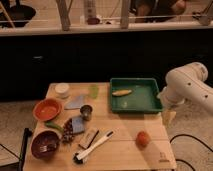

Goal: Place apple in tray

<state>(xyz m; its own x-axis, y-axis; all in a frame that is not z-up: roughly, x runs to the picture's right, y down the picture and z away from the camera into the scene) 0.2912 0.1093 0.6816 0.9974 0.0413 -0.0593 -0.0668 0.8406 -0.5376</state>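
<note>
The apple [143, 138], reddish-orange, lies on the wooden table [125, 125] near its front right corner. The green tray [145, 100] stands at the table's back right and holds a yellow oblong item [122, 92]. My white arm [187, 85] comes in from the right. The gripper [168, 116] hangs beside the table's right edge, just off the tray's front right corner. It is above and behind the apple and apart from it.
On the table's left half are an orange bowl [47, 109], a dark red bowl [45, 144], a white cup [62, 90], a green cup [93, 90], a metal cup [86, 111], grapes [67, 132] and a brush [94, 146]. A dark counter runs behind.
</note>
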